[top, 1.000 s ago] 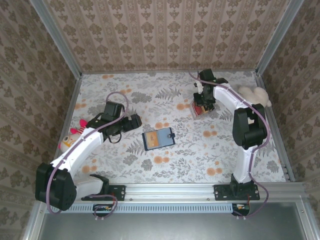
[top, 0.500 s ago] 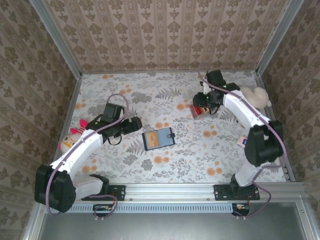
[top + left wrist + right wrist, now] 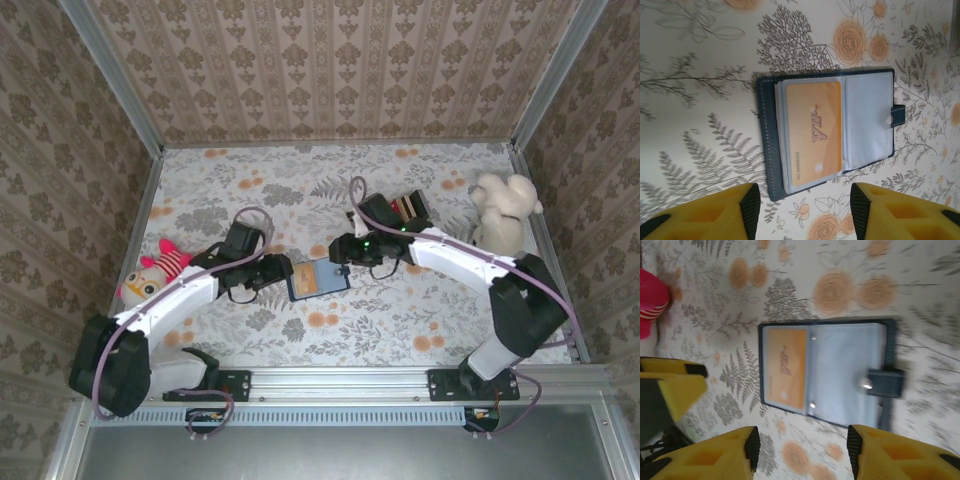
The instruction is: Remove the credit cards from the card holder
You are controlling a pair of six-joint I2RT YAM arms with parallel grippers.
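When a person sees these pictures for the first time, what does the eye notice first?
The open dark blue card holder lies in the middle of the flowered table, with an orange card in one clear sleeve. The left tool and the right tool hover at its two sides, both open. A white plush toy sits at the right edge.

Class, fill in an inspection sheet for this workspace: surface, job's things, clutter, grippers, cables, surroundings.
Surface: floral-print table cover, lying flat.
Job's things: dark navy bifold card holder lying open; orange VIP card inside one clear sleeve.
Clutter: striped red, cream and brown block; pink-and-red doll; cream plush animal.
Grippers: left gripper and right gripper open, one at each side of the holder, holding nothing.
Cables: mauve cable looping along each arm.
Surroundings: patterned wallpaper walls; metal frame rail.
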